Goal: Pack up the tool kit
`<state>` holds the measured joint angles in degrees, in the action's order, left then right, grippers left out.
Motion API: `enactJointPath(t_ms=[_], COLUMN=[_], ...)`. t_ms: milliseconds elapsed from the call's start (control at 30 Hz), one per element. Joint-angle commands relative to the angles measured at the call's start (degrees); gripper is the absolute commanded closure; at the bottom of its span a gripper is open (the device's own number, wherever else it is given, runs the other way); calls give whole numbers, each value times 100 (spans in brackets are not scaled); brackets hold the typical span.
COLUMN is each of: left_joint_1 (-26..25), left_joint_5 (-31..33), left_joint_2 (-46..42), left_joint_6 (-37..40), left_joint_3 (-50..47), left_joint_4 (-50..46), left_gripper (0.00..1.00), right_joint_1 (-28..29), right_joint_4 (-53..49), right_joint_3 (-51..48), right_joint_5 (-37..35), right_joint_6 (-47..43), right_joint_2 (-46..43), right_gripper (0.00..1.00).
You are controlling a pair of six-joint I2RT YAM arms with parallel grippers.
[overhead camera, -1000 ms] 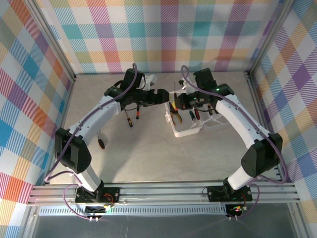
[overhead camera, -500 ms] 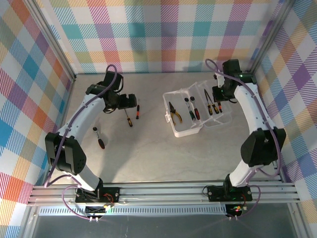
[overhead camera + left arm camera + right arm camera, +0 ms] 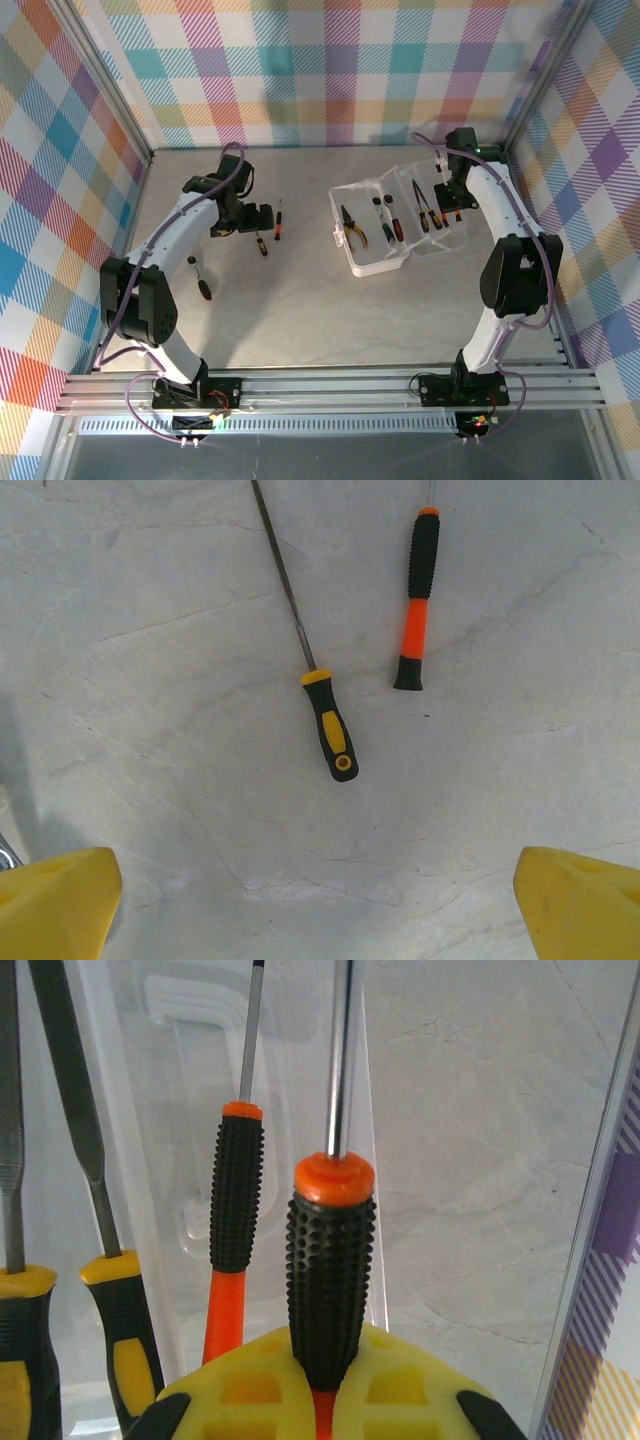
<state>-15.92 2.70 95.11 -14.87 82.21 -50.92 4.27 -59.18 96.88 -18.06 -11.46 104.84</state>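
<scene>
The tool kit case [image 3: 375,262] lies open on the table, its second clear half [image 3: 440,238] to the right. Yellow-handled pliers [image 3: 353,227] and dark tools rest inside. My right gripper [image 3: 453,203] hovers over the right half, shut on a red-and-black screwdriver [image 3: 330,1260] whose shaft points away. A matching screwdriver [image 3: 235,1210] lies in the tray beside it. My left gripper [image 3: 258,217] stands open above bare table [image 3: 320,910], with nothing between its yellow fingertips [image 3: 55,905]. Ahead of it lie a yellow-and-black screwdriver [image 3: 331,730] and a red-and-black one [image 3: 415,600].
A dark-handled ratchet wrench lies alone at the left, near the left arm's elbow. Yellow-and-black tools [image 3: 118,1330] sit in the case's right half. Plaid walls and metal corner posts [image 3: 512,140] close in the table; the right post stands close to my right gripper.
Both arms have swung apart from the middle. The left went left over the loose screwdrivers and its jaws widened. The right carried its screwdriver to the case's right half.
</scene>
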Motion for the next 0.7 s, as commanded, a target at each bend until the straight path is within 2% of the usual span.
enactJointPath(t_ms=[0,300,667], left_joint_1=[63,87,261], left_joint_5=[77,109,186], left_joint_2=[42,-1,-370], left_joint_6=[116,146,161], left_joint_3=[-40,-112,-451], left_joint_4=[-34,-49,-166], left_gripper=[0,0,0], right_joint_1=[-24,-29,-17], right_joint_4=[12,-2,-212], right_joint_3=[156,161,261], right_joint_5=[-97,-57,164], right_joint_6=[-85,-53,81], right_joint_2=[175,194,-148], right_gripper=[95,81,69])
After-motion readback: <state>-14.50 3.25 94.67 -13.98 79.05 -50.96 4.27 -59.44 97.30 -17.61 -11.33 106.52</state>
